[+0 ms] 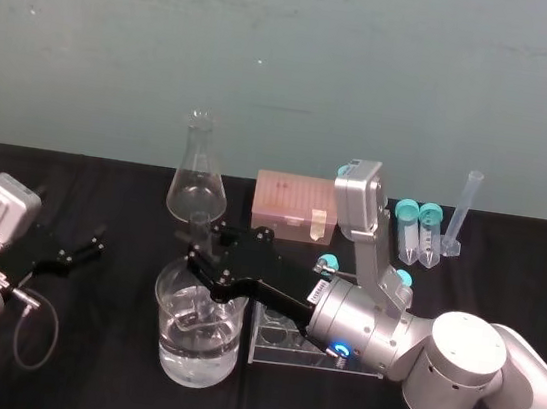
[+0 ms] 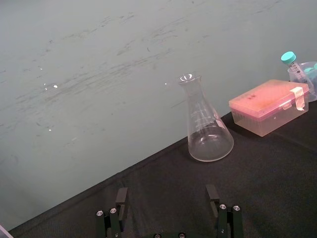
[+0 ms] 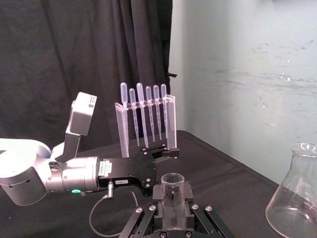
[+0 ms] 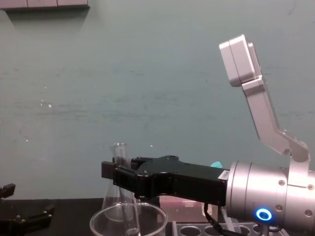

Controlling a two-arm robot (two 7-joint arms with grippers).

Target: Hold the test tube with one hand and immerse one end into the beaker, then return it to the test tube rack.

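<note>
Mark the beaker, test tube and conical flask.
beaker (image 1: 161, 323): head view, left glass wall.
test tube (image 3: 173, 194): right wrist view, just below open mouth.
conical flask (image 1: 196, 192): head view, wide body.

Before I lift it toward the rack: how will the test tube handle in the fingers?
The test tube is smooth clear glass pinched in the right gripper, so probably slippery and breakable if squeezed hard. Its lower end is in the beaker, apparently touching water, so it may come out wet. Left gripper parked aside.

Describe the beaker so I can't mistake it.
On the black table, look front centre, under the right gripper holding the test tube; the left gripper sits far left. The beaker is the wide, part-filled glass, unlike the narrow-necked flask behind it.
</note>
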